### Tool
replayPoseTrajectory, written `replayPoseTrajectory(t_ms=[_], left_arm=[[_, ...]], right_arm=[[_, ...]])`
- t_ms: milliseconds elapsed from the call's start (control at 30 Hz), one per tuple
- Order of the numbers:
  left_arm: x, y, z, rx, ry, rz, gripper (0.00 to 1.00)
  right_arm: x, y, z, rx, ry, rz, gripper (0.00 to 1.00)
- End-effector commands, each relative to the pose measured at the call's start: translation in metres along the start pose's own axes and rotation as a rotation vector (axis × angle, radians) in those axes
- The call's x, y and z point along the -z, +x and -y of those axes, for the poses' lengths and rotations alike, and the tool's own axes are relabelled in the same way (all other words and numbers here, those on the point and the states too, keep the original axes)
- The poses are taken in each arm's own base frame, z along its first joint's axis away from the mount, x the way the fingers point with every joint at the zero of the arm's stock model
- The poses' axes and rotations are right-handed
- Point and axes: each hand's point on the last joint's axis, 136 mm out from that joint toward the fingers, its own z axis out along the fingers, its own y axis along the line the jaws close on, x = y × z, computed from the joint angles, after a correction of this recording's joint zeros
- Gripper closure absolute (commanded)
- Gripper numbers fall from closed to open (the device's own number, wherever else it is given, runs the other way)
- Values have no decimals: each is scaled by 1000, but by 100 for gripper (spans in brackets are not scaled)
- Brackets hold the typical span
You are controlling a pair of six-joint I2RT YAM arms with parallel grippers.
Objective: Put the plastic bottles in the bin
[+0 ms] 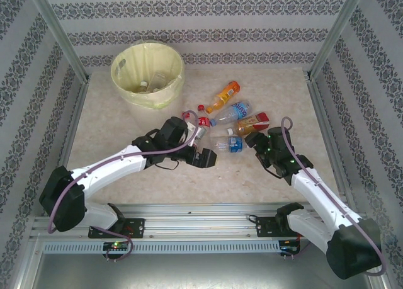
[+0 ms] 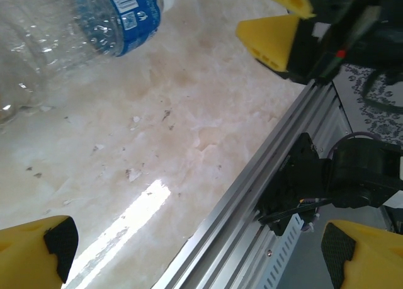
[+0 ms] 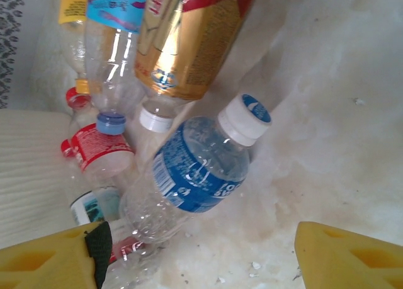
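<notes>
Bin: we see the pale-yellow bin (image 1: pixel 133 94) standing upright at the far left of the table (image 1: pixel 126 147), close to the back wall. A few bottles in the bin (image 1: pixel 157 81) lie at its bottom.
Loose bottles: the rest lie on their sides in a cluster just right of the bin, near mid-table and between the two grippers.
Blue-label bottle: this clear, crumpled blue-label bottle (image 3: pixel 198 169) with a white cap is the nearest of the cluster. In the right wrist view its lower end reaches down between the right fingers, close beside the one on the left of that view and apart from the other.
Neighbours: beyond it we make out a gold-and-red bottle (image 1: pixel 252 123), a light-blue-label bottle (image 1: pixel 234 111), an orange bottle (image 1: pixel 223 97) farthest back and a red-label bottle (image 1: pixel 201 121) towards the bin.
Right gripper: the right gripper (image 3: pixel 201 264) points into the cluster with its jaws spread wide. We see nothing clamped, and bare table lies between the bottle and the far finger.
Left gripper: the left gripper (image 2: pixel 198 260) has its jaws at full spread over bare table, with nothing between them. The blue-label bottle lies ahead at the upper left of its view.
Rail: the aluminium rail (image 1: pixel 201 208) runs along the near edge, carrying both arm bases.
</notes>
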Motion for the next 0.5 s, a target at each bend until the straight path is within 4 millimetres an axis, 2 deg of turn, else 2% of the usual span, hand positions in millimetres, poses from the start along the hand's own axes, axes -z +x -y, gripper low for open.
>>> replayPoseTrajectory(t_ms=[0, 200, 267, 467], left_arm=[[-4, -11, 15, -23, 36, 50, 0], [-12, -6, 10, -2, 25, 19, 0], [-12, -7, 9, 3, 23, 26, 0], [-19, -8, -6, 103, -32, 39, 0]], right_arm=[[-10, -5, -6, -43, -51, 7, 26], [-29, -9, -1, -77, -57, -6, 35], [-35, -10, -4, -75, -75, -16, 36], [-53, -9, 3, -105, -55, -38, 38]])
